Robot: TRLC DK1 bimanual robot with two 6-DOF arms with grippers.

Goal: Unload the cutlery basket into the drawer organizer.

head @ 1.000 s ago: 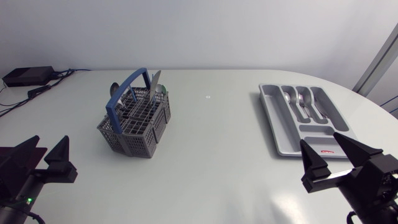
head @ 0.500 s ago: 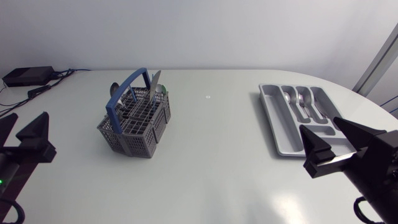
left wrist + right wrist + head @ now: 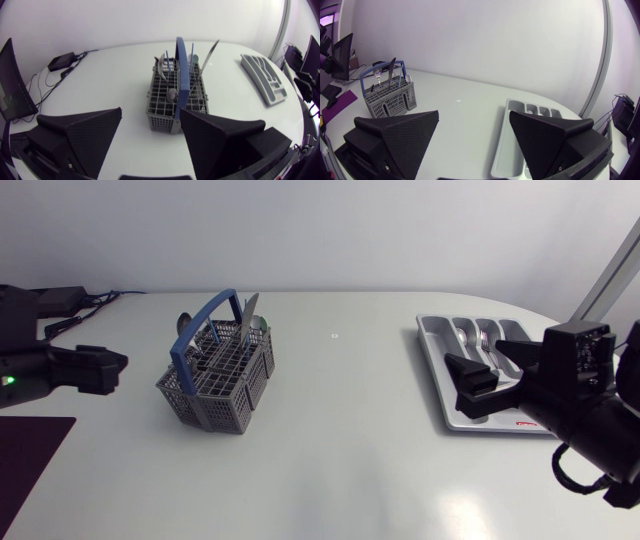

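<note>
Cutlery basket (image 3: 218,375), grey plastic with a blue handle (image 3: 205,320), stands on the table (image 3: 330,465) with a knife (image 3: 248,308) and a spoon (image 3: 184,322) poking above its rim. The drawer organizer (image 3: 445,375) lies well away from the basket, on the right arm's side, with a few pieces in it. The left gripper (image 3: 150,111) hangs near the basket, on the side away from the organizer, jaws wide open and empty. The right gripper (image 3: 474,113) is far from the basket, above the organizer, jaws equally wide and empty. I'd judge the steel pieces light, stiff and slippery, best pinched across the flat where they stand above the basket's rim. The basket looks light and might lift if something snags.
</note>
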